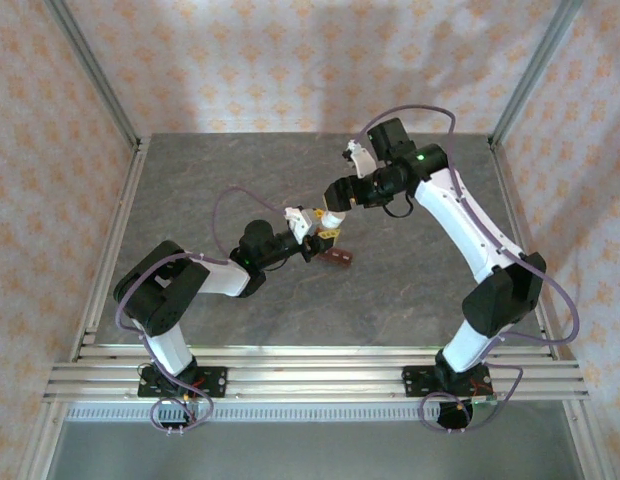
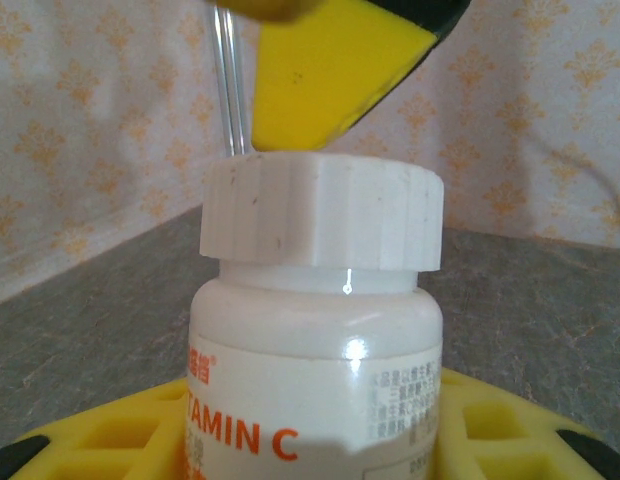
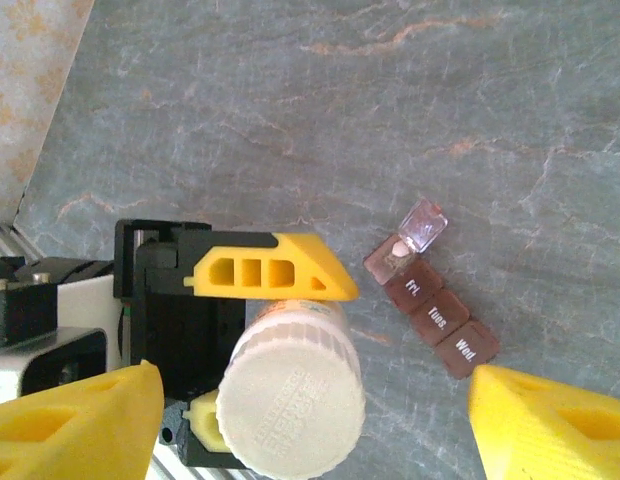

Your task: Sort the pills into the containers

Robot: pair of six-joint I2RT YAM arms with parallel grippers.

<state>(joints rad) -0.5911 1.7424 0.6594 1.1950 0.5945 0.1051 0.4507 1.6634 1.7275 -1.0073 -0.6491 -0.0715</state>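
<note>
My left gripper (image 2: 310, 445) is shut on a white pill bottle (image 2: 320, 340) with a ribbed white cap (image 3: 290, 400) and orange "VITAMIN C" lettering, holding it upright over the table. Its yellow fingers (image 3: 270, 268) press the bottle's sides. My right gripper (image 3: 310, 430) hangs open just above the cap, its fingers well apart on either side and touching nothing. The containers (image 3: 435, 305), a dark red-brown strip of four compartments, lie on the table on the near side of the bottle (image 1: 337, 258). The end compartment's clear lid (image 3: 425, 222) stands open with one pale pill (image 3: 399, 252) inside.
The grey stone-patterned table (image 1: 220, 180) is bounded by an aluminium frame with rails (image 1: 290, 375) along the near edge. Patterned walls close off the back and sides. Both grippers (image 1: 325, 222) meet near the table's middle, well above it and just behind the strip.
</note>
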